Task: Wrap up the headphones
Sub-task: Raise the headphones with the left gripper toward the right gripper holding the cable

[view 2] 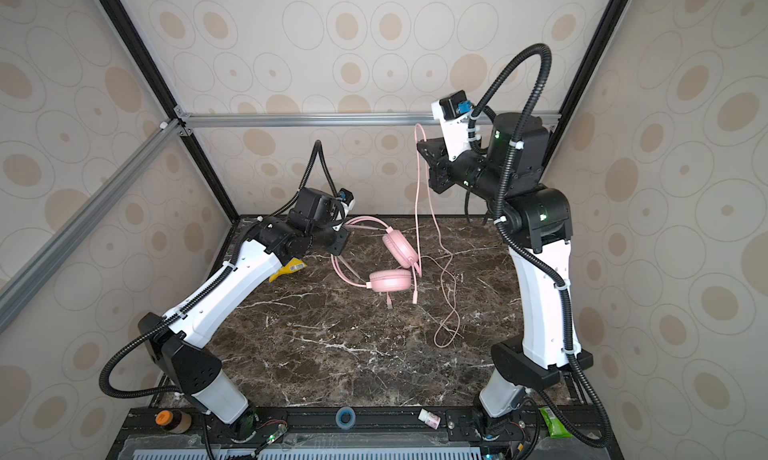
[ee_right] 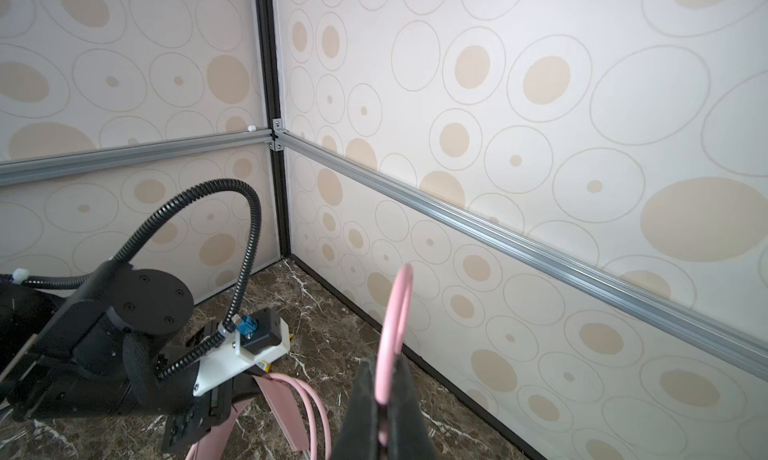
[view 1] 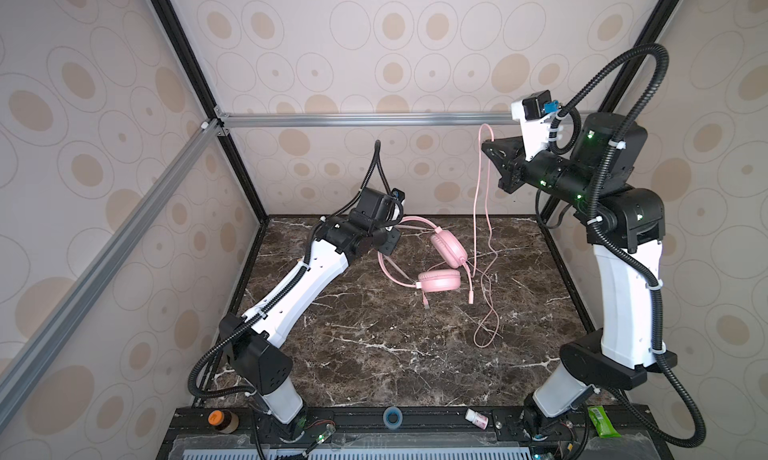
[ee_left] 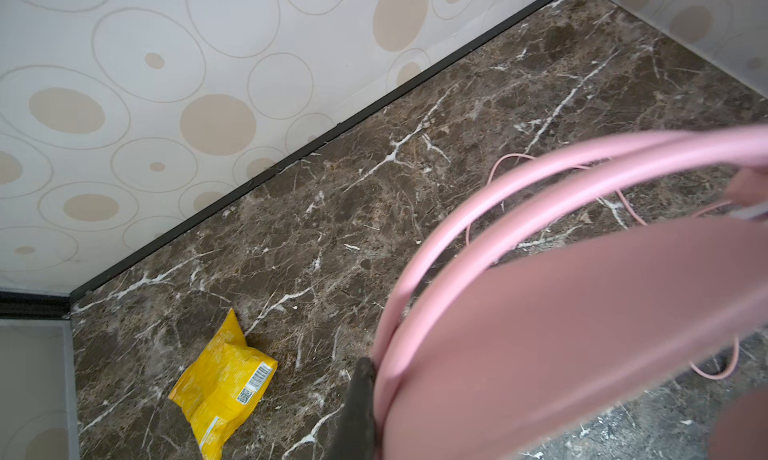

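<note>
The pale pink headphones (view 1: 439,280) hang tilted over the marble table (view 1: 374,354), one earcup above the other. My left gripper (view 1: 388,239) is shut on their headband (ee_left: 540,175); one dark finger (ee_left: 357,412) shows in the left wrist view, pressed against the pink band. My right gripper (view 1: 490,146) is high at the back right, shut on a doubled loop of the thin pink cable (ee_right: 397,312). From there the cable (view 1: 478,179) drops to the headphones and trails in loops on the table. Both top views show the headphones (view 2: 390,280) and both grippers (view 2: 338,242) (view 2: 424,150).
A yellow snack packet (ee_left: 224,387) lies on the table under my left arm (view 2: 286,269). On the front rail sit a brown bottle with an orange cap (view 1: 222,421), a blue tape roll (view 1: 392,417), a small white bottle (view 1: 476,418) and a green packet (view 1: 600,422). Patterned walls enclose three sides.
</note>
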Controlling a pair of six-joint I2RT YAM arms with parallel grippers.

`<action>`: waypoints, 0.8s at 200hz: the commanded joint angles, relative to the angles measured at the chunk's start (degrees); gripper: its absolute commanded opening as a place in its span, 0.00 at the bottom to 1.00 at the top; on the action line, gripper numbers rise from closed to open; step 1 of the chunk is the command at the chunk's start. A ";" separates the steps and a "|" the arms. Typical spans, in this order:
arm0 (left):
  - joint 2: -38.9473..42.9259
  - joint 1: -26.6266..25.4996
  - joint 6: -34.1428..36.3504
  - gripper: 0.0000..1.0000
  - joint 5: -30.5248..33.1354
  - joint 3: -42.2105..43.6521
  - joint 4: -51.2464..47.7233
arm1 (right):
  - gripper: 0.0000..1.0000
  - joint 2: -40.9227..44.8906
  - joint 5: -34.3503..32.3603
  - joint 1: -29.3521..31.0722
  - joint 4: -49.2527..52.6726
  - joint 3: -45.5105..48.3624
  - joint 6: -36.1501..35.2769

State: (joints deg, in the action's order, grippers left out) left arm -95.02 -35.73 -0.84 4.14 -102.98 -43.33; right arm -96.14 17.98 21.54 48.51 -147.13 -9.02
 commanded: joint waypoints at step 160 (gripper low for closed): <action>8.78 -6.43 -1.51 0.00 -22.77 -3.42 12.74 | 0.00 -4.23 -8.19 4.69 3.61 1.47 -2.62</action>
State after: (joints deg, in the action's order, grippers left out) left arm -87.66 -41.89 0.80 -12.56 -103.85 -34.76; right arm -99.63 13.41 26.61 50.04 -146.10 -11.86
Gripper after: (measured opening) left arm 0.071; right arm 0.051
